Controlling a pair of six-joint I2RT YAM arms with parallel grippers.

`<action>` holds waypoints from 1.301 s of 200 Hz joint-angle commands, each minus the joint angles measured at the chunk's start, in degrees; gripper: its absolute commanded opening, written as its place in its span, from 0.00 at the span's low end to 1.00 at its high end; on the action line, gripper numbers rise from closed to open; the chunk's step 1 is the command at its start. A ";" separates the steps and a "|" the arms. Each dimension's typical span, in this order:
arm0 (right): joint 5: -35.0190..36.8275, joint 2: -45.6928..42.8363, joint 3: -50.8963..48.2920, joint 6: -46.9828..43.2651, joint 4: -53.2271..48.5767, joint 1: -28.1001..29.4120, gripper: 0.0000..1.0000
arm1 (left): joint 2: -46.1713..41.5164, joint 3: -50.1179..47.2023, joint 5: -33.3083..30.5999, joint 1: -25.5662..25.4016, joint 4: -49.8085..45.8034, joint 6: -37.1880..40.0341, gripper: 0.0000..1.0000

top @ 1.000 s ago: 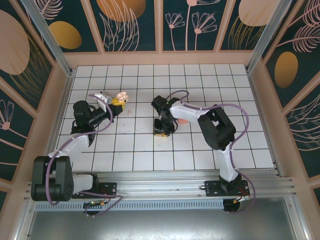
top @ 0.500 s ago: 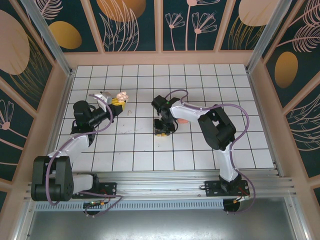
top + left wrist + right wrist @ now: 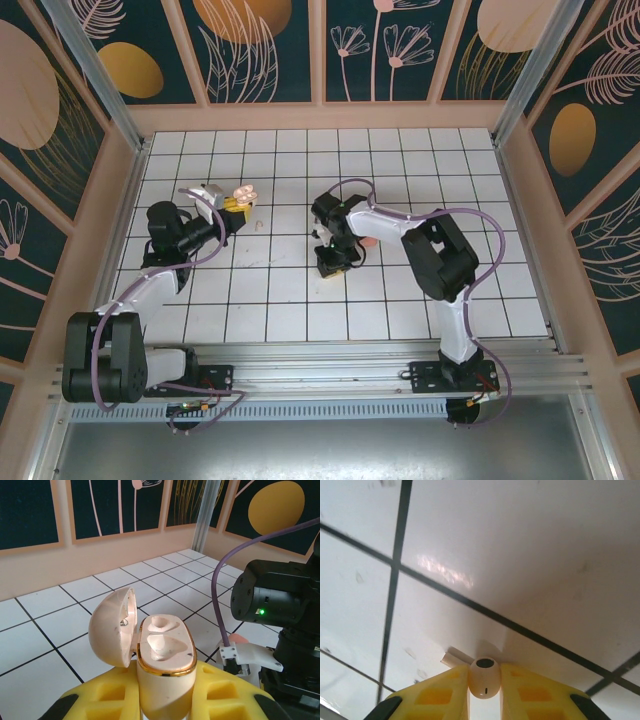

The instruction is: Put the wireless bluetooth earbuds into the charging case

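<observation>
My left gripper is shut on the base of a pale beige charging case and holds it upright. The case's lid is swung open to the left, and both wells are empty. From above, the case sits at the left of the tiled floor. My right gripper points down at mid-floor. It is shut on a pale beige earbud pinched between its yellow fingers, just above the tiles. Another small pale earbud lies loose on a tile between the two grippers.
A salmon-pink case lies on the floor right behind the right arm, and its edge peeks out in the left wrist view. The right arm's black wrist stands close to the right of the held case. Wooden walls ring the floor.
The right gripper's jaws have closed on the earbud, and the wrist has shifted a little to the right. The left arm and the case have stayed still.
</observation>
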 commanded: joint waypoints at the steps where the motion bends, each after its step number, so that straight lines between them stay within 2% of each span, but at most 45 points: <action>1: 0.32 -3.29 -0.92 -10.14 -7.09 -0.26 0.21 | -1.61 1.68 0.65 0.18 -0.49 1.86 0.12; 63: 9.50 -5.33 -0.47 -20.27 -15.81 -0.02 0.21 | -1.96 1.71 0.87 0.18 -0.77 2.01 0.12; 136: 10.89 -0.63 3.45 -23.21 -15.65 4.77 0.21 | -1.96 1.73 0.98 0.20 -0.76 2.11 0.12; 210: 10.88 4.27 7.89 -25.43 -14.68 6.92 0.22 | -1.96 1.75 1.06 0.18 -0.76 2.08 0.12; 229: 12.21 4.92 8.17 -25.39 -14.34 6.91 0.26 | -1.96 1.58 0.95 0.22 -0.70 2.06 0.12; 260: 13.14 4.58 10.38 -23.79 -14.06 6.76 0.41 | -1.70 1.68 1.21 0.18 -0.50 1.78 0.12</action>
